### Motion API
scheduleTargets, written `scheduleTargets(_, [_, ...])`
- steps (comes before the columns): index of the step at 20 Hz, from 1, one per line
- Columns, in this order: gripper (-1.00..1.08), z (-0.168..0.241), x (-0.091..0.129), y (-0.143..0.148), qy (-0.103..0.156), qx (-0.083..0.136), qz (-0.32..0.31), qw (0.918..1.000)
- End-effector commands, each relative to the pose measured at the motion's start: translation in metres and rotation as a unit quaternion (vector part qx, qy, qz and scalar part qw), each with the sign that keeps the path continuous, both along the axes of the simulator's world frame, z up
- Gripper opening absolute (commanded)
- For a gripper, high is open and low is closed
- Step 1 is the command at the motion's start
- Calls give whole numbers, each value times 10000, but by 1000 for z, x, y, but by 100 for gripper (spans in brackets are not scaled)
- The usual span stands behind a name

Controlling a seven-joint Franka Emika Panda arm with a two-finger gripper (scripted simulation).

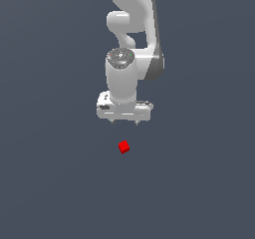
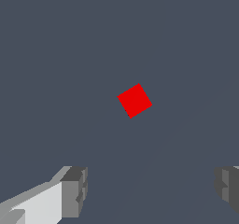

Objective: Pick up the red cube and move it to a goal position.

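**Lining up over the cube before the descent**

We take the small, bright red, flat-faced cube (image 1: 124,147) as our landmark. It lies alone on the plain dark grey floor (image 1: 50,183), touching nothing. In the exterior view the white Franka arm (image 1: 132,29) hangs behind and above it, and the white two-fingered gripper (image 1: 124,122) hovers clear of the cube, with nothing between its short grey fingertips (image 1: 136,123). The jaws stand wide apart; in the wrist view the two grey pads (image 2: 74,190) sit far from each other, with bare floor between them and the cube (image 2: 134,100) off beyond that gap, not yet between them.

We judge the step in hand to be the approach. To do it well, we would first bring the gap between the pads straight over the cube, then descend. The cube sits turned relative to the line joining the pads, so we would rotate the wrist until the pads face two flat faces rather than corners; a corner grip on so small a block would likely twist or squirt it out. We would keep the jaws spread until the pads flank the cube, then close gently.

Some things we cannot make out. No goal marker shows in either view, so the target place is unknown to us. The far pad is cut off at the wrist view's edge. The featureless floor makes the gripper's height above the cube hard to judge.
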State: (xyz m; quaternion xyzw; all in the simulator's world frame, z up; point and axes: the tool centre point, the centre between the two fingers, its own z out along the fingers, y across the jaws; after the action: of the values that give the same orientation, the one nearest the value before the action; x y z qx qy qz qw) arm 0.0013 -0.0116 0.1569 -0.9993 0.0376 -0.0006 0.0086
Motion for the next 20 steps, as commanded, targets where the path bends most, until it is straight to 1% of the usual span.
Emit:
scheduleTargets(1, [100, 0, 0, 0, 0, 0, 0, 10000])
scheduleTargets(6, [100, -4, 1, -1, 0, -2, 84, 10000])
scheduleTargets(11, [100, -17, 6, -2, -2, -8, 341, 9994])
scheduleTargets(16, [100, -40, 14, -5, -4, -18, 783, 9969])
scheduleTargets(20, [100, -65, 23, -6, -8, -30, 1282, 9917])
